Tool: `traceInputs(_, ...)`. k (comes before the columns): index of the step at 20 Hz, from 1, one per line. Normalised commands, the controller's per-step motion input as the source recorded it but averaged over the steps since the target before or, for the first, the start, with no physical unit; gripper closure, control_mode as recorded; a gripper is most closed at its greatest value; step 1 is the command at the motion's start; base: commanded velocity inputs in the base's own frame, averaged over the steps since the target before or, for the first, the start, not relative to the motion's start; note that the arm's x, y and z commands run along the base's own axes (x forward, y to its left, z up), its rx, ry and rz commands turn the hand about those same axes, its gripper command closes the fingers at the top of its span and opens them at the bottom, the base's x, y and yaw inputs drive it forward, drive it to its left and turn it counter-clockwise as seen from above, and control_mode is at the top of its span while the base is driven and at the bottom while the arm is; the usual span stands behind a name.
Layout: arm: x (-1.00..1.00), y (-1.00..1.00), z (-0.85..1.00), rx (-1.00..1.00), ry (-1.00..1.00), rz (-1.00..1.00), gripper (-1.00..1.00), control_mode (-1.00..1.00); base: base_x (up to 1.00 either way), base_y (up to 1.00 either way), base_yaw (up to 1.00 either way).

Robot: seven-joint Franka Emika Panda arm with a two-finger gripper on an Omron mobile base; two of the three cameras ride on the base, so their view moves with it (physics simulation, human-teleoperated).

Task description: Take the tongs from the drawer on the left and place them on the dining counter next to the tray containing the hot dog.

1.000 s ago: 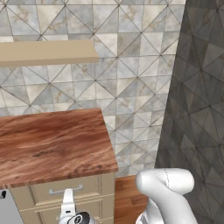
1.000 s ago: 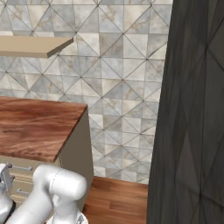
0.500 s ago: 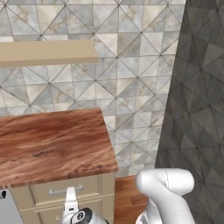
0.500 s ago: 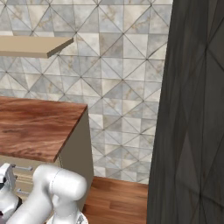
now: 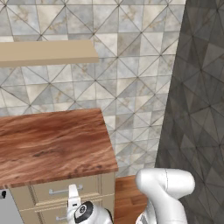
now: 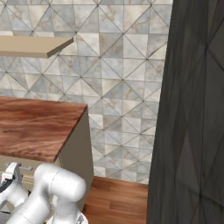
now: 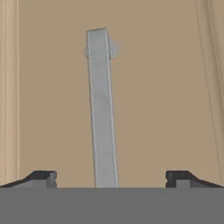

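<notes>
One silver bar handle (image 7: pixel 101 109) sits between the wide-open pincer (image 7: pixel 112 178) tips, on the shut beige drawer (image 5: pixel 65 190) under the brown tabletop (image 5: pixel 48 144); it looks hard, thin and slippery, so grab its middle to reach the hidden tongs.

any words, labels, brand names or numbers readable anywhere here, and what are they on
None: no readable text in any view.
The drawer front and its bar handle are plain.
The wood-grain counter, the beige shelf and the patterned wall tiles carry no lettering.
The open claw shows no marking.
</notes>
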Motion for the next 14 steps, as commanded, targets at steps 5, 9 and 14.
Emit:
traceInputs(5,0.28,0.07,-0.41,0.0,0.0,0.06,-1.0,-1.0,0.0,0.0,0.0)
traceInputs(9,0.33,0.1,-0.29,0.0,0.0,0.02,-1.0,-1.0,0.0,0.0,0.0)
traceInputs(14,0.32,0.09,-0.24,0.0,0.0,0.0,-1.0,-1.0,0.0,0.0,0.0)
